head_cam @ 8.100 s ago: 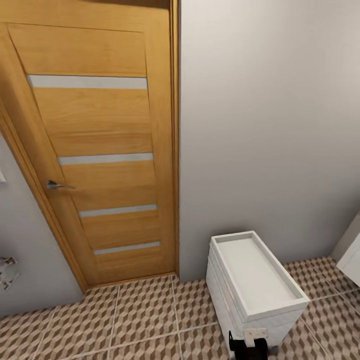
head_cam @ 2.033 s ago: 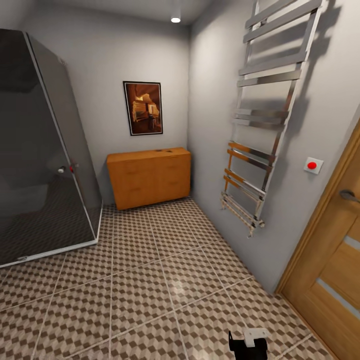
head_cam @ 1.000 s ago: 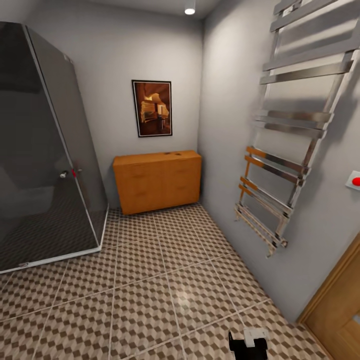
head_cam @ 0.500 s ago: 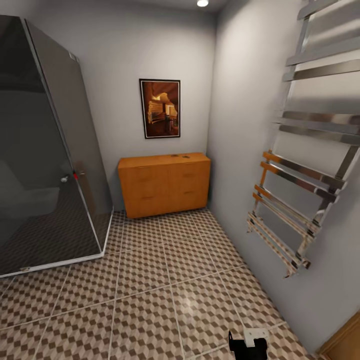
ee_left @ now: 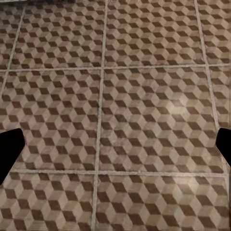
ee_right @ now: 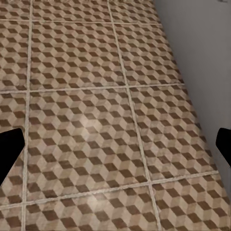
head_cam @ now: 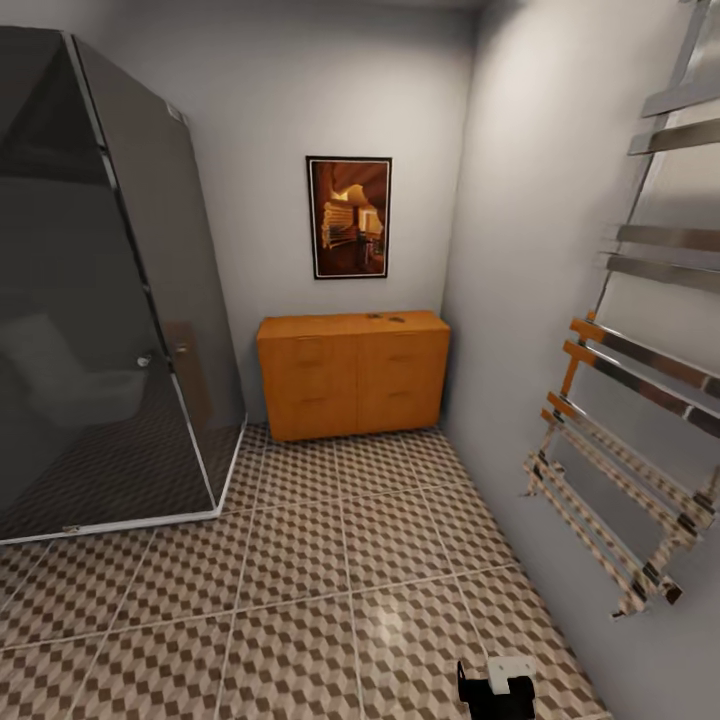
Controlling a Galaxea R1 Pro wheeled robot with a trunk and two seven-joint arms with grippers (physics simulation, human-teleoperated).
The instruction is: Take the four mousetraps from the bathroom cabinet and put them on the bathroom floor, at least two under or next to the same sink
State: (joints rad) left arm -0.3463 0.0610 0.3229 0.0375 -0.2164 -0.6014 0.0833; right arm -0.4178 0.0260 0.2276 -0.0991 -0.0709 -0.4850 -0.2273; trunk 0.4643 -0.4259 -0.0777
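**Cabinet far across the tiles, both grippers empty**

Cabinet (head_cam: 352, 375): orange-brown wood, flat top, against the far wall under a framed picture (head_cam: 349, 217). Small dark things on its top, too small to identify. Left of the cabinet, a dark glass shower enclosure (head_cam: 100, 300).

Wrist views: left gripper (ee_left: 115, 147) and right gripper (ee_right: 115, 144) spread wide, nothing between the fingers, cube-patterned bathroom floor (head_cam: 340, 560) below, well apart from the cabinet.

Soft even light, pale glare on floor tiles (head_cam: 385, 610), slight blur
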